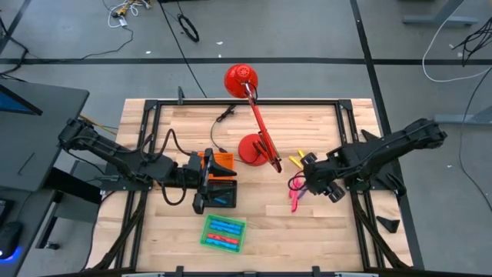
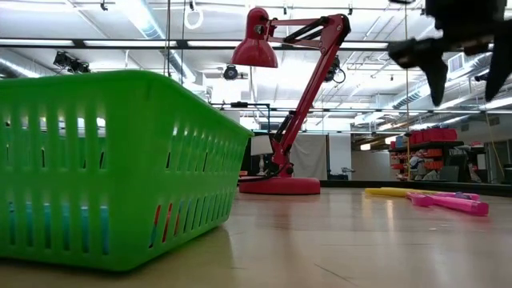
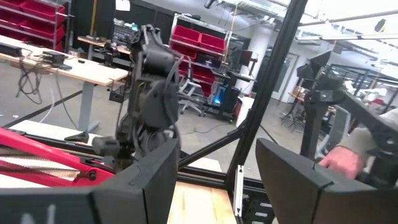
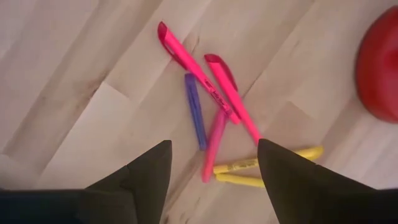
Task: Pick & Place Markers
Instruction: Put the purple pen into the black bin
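- Right gripper (image 4: 211, 171) hangs above the loose pile of thin plastic markers (image 4: 214, 112), fingers spread and empty, pointing down, likely lining up a pick.
- Pile on the bare light wooden table (image 1: 307, 223): pink markers (image 1: 296, 198), one blue, two yellow, overlapping, just beside the round red lamp base (image 1: 252, 149).
- Left gripper (image 1: 201, 201) waits over the black tray (image 1: 223, 195), jaws apart, nothing between them; orange tray beside it.
- Green slotted plastic basket (image 1: 224, 233) near the table's front already holds blue and red markers, seemingly the drop point; exact count is hard to tell.
- Sorting partly done; the loose pile remains.
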